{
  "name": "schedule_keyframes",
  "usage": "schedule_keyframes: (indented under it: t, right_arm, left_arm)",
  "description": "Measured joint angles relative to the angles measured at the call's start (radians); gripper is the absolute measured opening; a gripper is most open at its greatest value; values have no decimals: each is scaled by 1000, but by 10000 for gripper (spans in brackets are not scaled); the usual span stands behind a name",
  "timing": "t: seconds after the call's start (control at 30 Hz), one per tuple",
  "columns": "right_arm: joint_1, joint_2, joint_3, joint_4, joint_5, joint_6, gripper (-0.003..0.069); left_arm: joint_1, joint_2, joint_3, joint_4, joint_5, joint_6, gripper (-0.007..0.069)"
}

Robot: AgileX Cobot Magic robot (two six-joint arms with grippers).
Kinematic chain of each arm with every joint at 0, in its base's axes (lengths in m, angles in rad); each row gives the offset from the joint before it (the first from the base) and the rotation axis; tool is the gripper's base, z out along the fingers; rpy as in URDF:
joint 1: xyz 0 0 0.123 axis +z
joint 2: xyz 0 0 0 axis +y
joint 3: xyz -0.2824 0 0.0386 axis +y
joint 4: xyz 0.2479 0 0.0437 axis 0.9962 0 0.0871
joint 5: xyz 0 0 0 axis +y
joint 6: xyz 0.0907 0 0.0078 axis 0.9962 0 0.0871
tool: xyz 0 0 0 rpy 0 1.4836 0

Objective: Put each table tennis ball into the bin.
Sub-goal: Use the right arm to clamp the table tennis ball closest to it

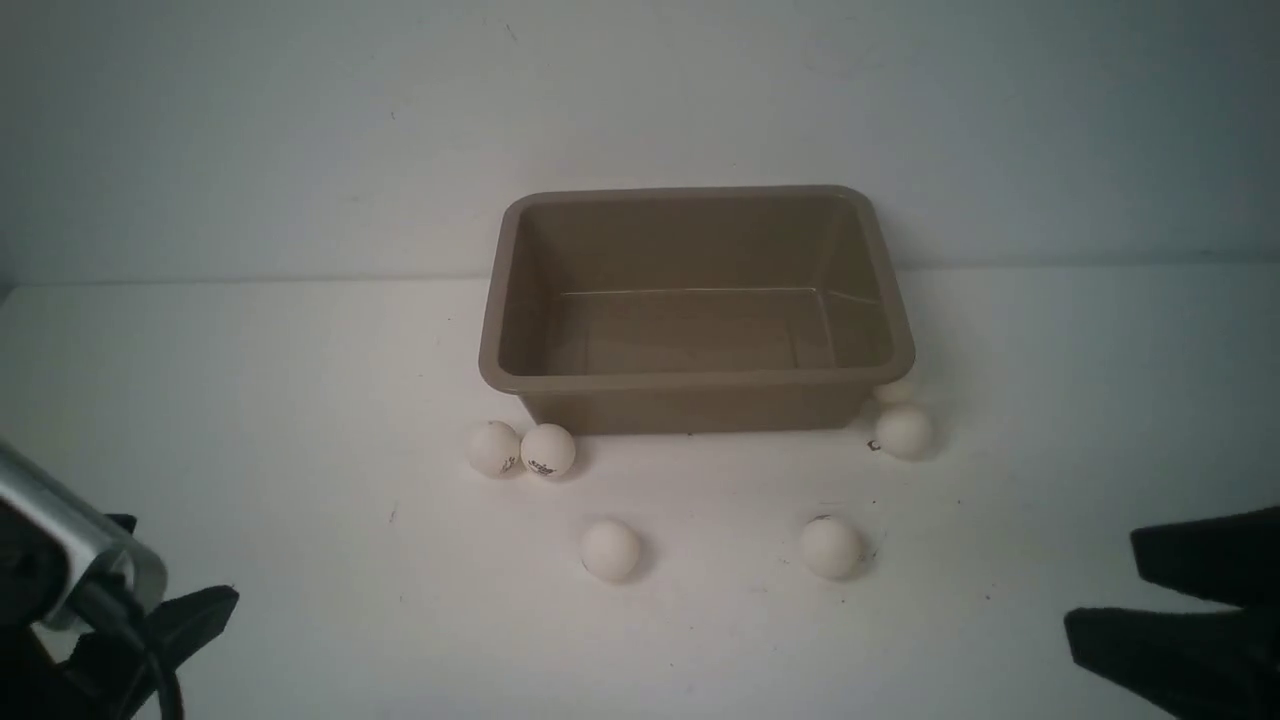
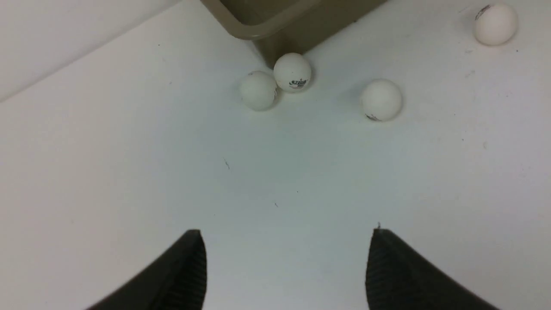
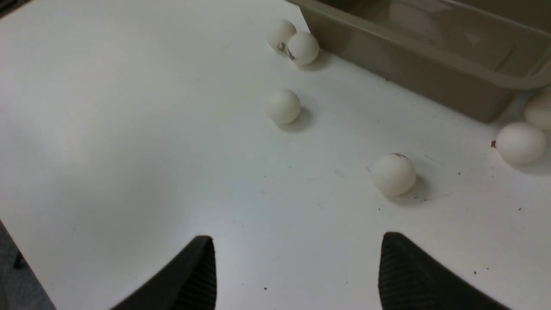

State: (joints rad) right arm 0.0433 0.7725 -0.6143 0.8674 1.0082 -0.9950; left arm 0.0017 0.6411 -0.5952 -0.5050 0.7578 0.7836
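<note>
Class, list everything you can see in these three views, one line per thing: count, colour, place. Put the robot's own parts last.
Table: one, white, bears everything.
Wall: one, pale grey, behind the table.
Bin: one, taupe-brown, mid-table near the wall, nothing inside.
Table tennis balls: six, white, all on the table outside the bin; two side by side at its front left corner, two farther forward, two at its front right corner, one of them partly hidden under the rim.
Left end effector: one, black, open, empty, near left.
Right end effector: one, black, open, empty, near right.
</note>
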Motion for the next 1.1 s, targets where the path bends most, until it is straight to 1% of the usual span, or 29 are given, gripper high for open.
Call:
schedule_keyframes:
  t: [0.17,0.37,0.43,0.6,0.7,0.77,0.8,0.87,0.97,1.1]
  right_arm:
    - [0,206,-76,-26,-5,-24,459]
    - [0,411,-257,-109,-16,-37,459]
    - [0,515,-367,-137,6,-8,459]
    - [13,674,-501,-73,73,25,459]
    - [48,752,-557,-65,91,28,459]
    - [100,817,-588,-79,93,31,459]
    - [110,826,-591,-83,92,31,459]
    - [180,881,-595,-139,75,42,459]
    - [240,937,-595,-222,30,94,459]
    - [292,987,-595,-333,-59,195,459]
  left_arm:
    - [0,33,0,-81,-42,15,448]
    - [0,36,0,-89,-84,60,448]
    - [0,36,0,-90,-110,61,448]
    - [0,36,0,-94,-158,61,448]
    - [0,36,0,-95,-165,61,448]
    - [0,36,0,-95,-167,61,448]
    - [0,36,0,-95,-167,61,448]
    - [0,36,0,-95,-168,61,448]
    - [0,36,0,-93,-168,61,448]
    - [0,36,0,-93,-168,61,448]
